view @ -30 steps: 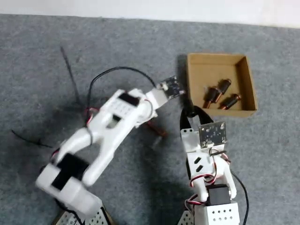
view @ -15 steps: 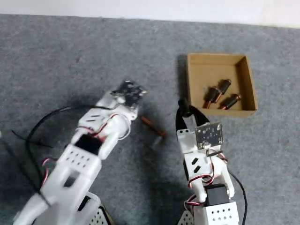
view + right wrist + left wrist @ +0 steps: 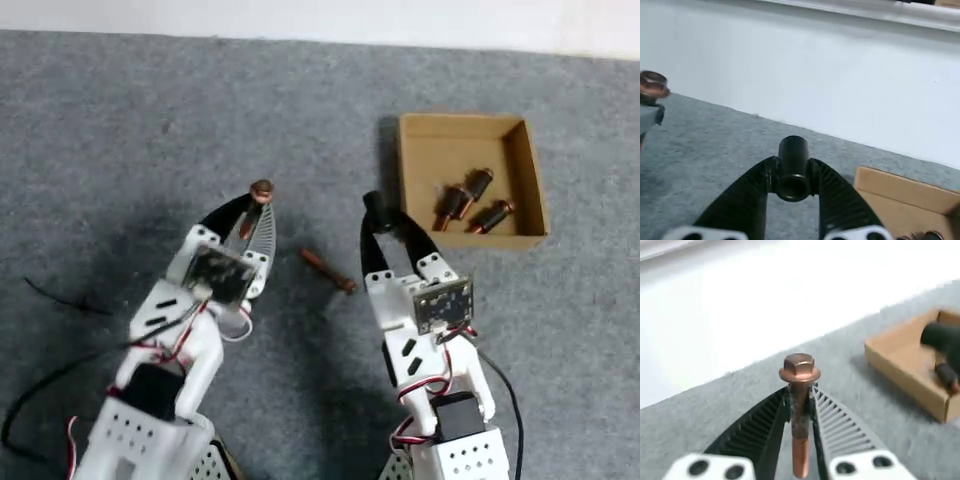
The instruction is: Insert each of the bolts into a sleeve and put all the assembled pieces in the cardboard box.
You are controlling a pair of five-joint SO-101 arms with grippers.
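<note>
Grey carpeted bench [image 3: 120,120]. Open brown cardboard box [image 3: 460,121] holds three assembled bolt-and-sleeve pieces [image 3: 468,203].

Left gripper [image 3: 800,396] is clamped on the shank of a copper hex-flange bolt [image 3: 799,369], head up. Right gripper [image 3: 792,172] pinches a short black tubular sleeve [image 3: 793,150] by its sides, bore facing out.

A second copper bolt [image 3: 328,270] lies flat on the bench between the arms.

Parts look small, rigid and light. Smooth metal is likely slippery and prone to rolling, so grip mid-shank and keep the bolt tip free for insertion.

Copper bolt [image 3: 800,412] between the jaws
</note>
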